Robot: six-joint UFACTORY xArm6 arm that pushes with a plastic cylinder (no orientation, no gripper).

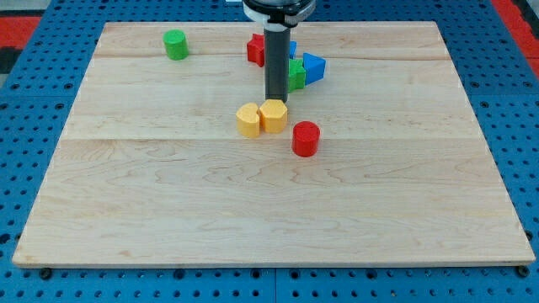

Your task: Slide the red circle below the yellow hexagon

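While a pale wooden surface (168, 202) fills most of the view, a dark upright rod comes down from the view's top centre, and my tip (276, 100) sits at the top edge of the yellow hexagon (274, 115), touching or almost touching it. No gripper is fitted to this arm, so nothing here opens, closes or holds.

Eight blocks can be counted. Two are yellow: the hexagon and, pressed against its left side, a yellow heart-like block (248, 120). Two are red: the red circle (306, 139) and a red block (255, 50) partly hidden behind the rod, shape unclear. Two are green: a green cylinder (176, 45) alone near the view's top left, and a green block (296, 75) just right of the rod, shape unclear. Two are blue: an angular block (314, 67) touching that green one, and a block partly hidden behind the rod.

The red circle is a short, bright red cylinder with a flat round top. It stands upright, just below and to the right of the yellow hexagon, near it but not touching.
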